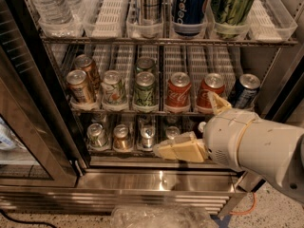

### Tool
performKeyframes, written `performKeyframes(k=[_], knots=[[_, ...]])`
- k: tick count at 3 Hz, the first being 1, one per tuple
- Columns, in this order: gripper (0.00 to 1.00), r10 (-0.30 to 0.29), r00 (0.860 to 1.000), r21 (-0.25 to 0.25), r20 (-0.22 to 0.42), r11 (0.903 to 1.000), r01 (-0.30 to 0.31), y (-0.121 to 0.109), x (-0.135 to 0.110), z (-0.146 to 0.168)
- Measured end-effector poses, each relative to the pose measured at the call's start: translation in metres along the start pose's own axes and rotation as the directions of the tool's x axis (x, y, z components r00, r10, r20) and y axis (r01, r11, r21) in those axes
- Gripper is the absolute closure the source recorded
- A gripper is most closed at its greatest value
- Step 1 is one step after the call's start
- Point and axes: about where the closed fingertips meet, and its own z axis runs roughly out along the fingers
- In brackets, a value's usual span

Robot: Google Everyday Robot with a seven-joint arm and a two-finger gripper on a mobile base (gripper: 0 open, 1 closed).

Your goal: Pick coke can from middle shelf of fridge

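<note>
Two red coke cans (pixel 178 92) (pixel 212 89) stand side by side on the middle shelf (pixel 118 110) of the fridge (pixel 161 180), right of centre. My gripper (pixel 185 124) is open in front of the shelf's right part. Its upper finger (pixel 217 102) points up at the base of the right coke can. Its lower finger (pixel 182 149) lies below the shelf edge, in front of the bottom rack. It holds nothing. The white arm covers the lower right of the fridge opening.
On the middle shelf a dark blue Pepsi can (pixel 244 90) stands right of the coke cans, green cans (pixel 144 89) and tan cans (pixel 80 85) to the left. Tall cans and water bottles (pixel 47 4) stand above, mostly short cans (pixel 121 137) below. The glass door (pixel 28 127) stands open at left. A plastic bag (pixel 156 217) lies on the floor.
</note>
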Motion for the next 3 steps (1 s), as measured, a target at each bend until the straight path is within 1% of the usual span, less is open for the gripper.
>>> performKeyframes(k=[1,2,3], knots=[[0.0,0.018,0.999,-0.013,0.04,0.9998,-0.018,-0.001,0.003,0.004],[0.0,0.1,0.987,0.004,0.124,0.9949,-0.101,-0.005,0.018,0.013],[0.0,0.202,0.952,0.053,0.228,0.9741,-0.22,-0.021,0.033,0.016]])
